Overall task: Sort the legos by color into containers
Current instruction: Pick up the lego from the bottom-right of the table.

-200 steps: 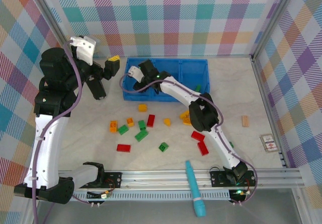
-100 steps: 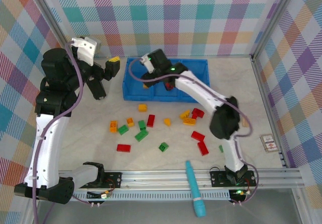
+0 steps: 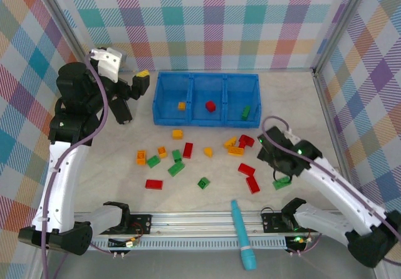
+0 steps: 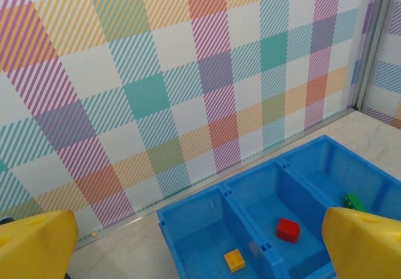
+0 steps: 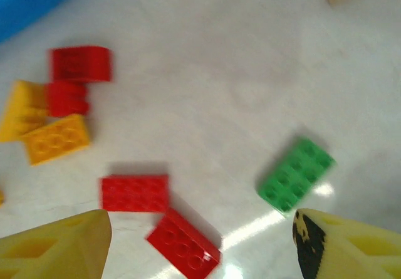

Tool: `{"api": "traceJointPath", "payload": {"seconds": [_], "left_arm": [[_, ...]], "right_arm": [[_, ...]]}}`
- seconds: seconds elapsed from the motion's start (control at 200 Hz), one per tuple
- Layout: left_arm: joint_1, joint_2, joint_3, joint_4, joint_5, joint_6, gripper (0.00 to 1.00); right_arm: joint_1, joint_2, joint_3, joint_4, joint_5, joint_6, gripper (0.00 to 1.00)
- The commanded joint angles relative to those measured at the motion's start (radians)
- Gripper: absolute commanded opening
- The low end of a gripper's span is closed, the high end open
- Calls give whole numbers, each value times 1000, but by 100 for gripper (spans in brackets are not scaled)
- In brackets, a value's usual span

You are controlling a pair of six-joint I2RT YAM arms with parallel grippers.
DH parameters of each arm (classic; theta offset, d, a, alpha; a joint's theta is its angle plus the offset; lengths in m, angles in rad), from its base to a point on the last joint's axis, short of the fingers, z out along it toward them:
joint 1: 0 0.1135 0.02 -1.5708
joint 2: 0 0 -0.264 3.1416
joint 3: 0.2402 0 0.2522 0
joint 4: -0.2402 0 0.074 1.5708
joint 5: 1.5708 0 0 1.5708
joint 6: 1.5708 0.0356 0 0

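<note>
top view: a pale marbled table is walled by plaid panels; a blue tray lies at the far side, with an orange brick, a red brick and a green brick kept apart in its three containers, and loose legos are spread before it. left wrist view: the left gripper is spread wide, empty, above the tray. right wrist view: the right gripper is parted, nothing grasped, over loose bricks. a second earlier this arm was stretched over the tray; it has been drawn back to the near right.
</note>
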Motion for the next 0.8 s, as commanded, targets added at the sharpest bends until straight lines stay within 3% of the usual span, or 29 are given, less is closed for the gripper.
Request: {"api": "traceJointPath", "payload": {"seconds": [0.0,0.29,0.625,0.795], "left_arm": [[12,-34,-7,59,22,-11,100],[13,-37,-3,49,29,-14,100],[12,-35,-4,46,10,-6,100],[13,-28,1,34,-8,5,100]], "right_arm": [[-16,-107,-91,-92,-53,335,77],[-142,-193,-312,74,-208,375,78],[-327,-80,-404,271,-302,241,78],[-389,9,-403,319,-308,168,73]]}}
